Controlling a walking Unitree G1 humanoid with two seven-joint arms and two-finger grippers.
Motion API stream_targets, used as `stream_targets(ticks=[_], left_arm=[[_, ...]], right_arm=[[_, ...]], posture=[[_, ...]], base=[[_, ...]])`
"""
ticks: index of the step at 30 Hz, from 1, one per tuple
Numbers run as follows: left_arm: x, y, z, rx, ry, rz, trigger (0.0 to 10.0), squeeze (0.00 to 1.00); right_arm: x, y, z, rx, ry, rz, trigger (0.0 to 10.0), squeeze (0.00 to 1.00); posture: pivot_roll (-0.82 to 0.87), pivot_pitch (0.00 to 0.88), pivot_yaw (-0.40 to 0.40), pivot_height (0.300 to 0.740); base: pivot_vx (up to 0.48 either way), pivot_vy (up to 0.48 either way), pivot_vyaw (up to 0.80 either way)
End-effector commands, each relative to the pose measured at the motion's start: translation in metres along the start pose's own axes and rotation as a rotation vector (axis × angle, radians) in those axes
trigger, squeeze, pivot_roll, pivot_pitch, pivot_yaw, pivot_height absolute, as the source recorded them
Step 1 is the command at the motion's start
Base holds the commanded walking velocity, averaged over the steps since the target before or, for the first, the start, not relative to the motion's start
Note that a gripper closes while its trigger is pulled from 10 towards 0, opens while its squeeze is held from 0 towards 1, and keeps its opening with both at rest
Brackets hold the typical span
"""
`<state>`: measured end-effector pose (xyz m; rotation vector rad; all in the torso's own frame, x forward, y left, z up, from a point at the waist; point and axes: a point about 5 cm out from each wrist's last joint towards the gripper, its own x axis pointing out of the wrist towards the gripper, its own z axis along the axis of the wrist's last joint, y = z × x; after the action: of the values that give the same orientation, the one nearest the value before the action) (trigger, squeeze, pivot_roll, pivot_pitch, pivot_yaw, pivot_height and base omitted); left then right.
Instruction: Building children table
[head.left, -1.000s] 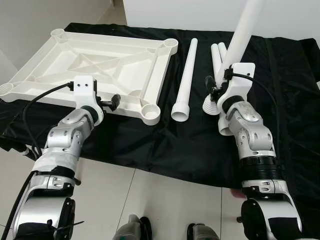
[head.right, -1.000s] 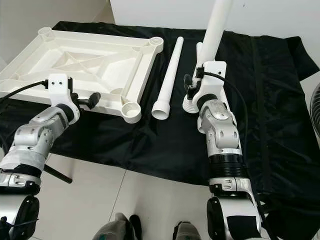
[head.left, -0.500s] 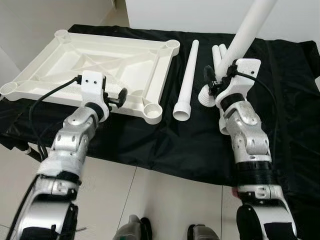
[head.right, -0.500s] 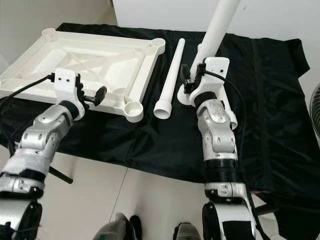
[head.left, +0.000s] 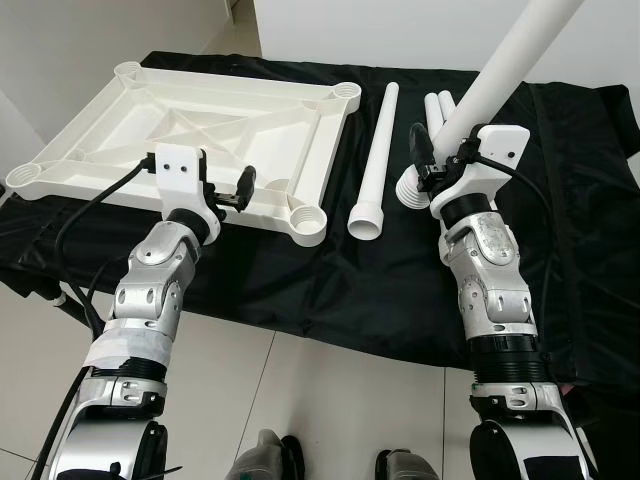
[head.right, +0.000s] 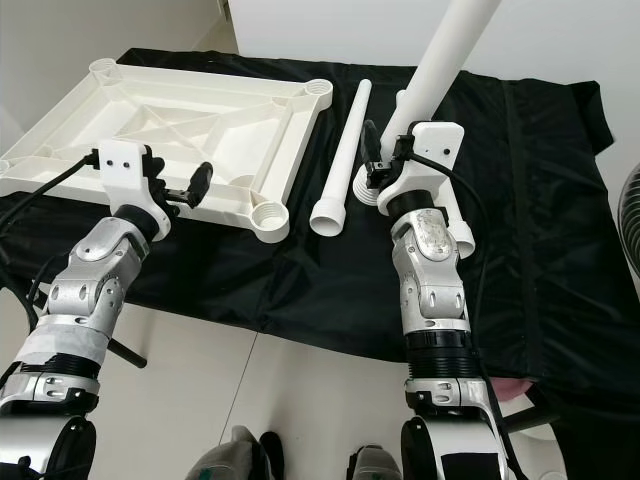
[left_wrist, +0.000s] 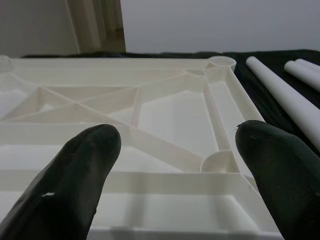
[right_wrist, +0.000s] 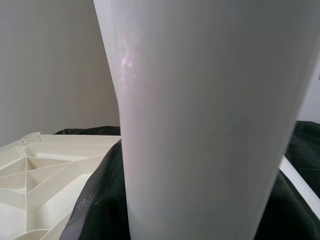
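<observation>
The white tabletop (head.left: 200, 120) lies upside down on a black cloth, with round leg sockets at its corners. My left gripper (head.left: 238, 192) hovers open at the tabletop's near edge, close to the near right socket (head.left: 308, 222). In the left wrist view its two black fingertips (left_wrist: 90, 150) stand wide apart with the ribbed underside (left_wrist: 165, 115) between them. My right gripper (head.left: 425, 165) is shut on a white table leg (head.left: 500, 75), which it holds up off the cloth, leaning away to the right. That leg (right_wrist: 200, 125) stands close before the right wrist camera.
One loose white leg (head.left: 375, 150) lies on the black cloth (head.left: 330, 280) between the tabletop and my right arm. Two more legs (head.left: 432, 100) lie behind my right gripper. Pale floor tiles (head.left: 300, 400) run along the cloth's near edge.
My left gripper has risen a little, still at the tabletop's near edge. My right arm has shifted slightly forward with the leg still raised. The camera has moved a little.
</observation>
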<state>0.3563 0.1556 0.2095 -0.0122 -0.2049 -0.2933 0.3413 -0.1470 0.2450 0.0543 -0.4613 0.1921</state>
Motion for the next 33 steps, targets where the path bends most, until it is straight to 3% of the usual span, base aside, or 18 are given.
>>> stream_targets(ticks=[1, 10, 25, 33], left_arm=[[-0.003, 0.005, 0.000, 0.030, -0.015, 0.151, 10.0, 0.00], [-0.006, -0.010, -0.004, -0.004, -0.047, 0.168, 10.0, 0.00], [-0.007, -0.004, -0.010, -0.022, -0.008, 0.205, 10.0, 0.00], [-0.009, -0.004, -0.011, -0.012, 0.001, 0.201, 10.0, 0.00]], right_arm=[[-0.001, 0.002, -0.001, -0.006, -0.011, -0.004, 10.0, 0.00], [-0.003, 0.000, 0.001, -0.030, -0.040, -0.025, 10.0, 0.00], [-0.005, 0.001, -0.004, -0.068, -0.020, -0.018, 10.0, 0.00], [-0.007, 0.001, -0.006, -0.076, -0.014, -0.023, 10.0, 0.00]], posture=[[-0.12, 0.077, 0.109, 0.740], [-0.12, 0.063, 0.105, 0.740], [-0.12, 0.075, 0.102, 0.740], [-0.12, 0.077, 0.104, 0.740]], base=[[0.000, 0.000, 0.00], [0.000, 0.000, 0.00], [0.000, 0.000, 0.00], [0.000, 0.307, 0.00]])
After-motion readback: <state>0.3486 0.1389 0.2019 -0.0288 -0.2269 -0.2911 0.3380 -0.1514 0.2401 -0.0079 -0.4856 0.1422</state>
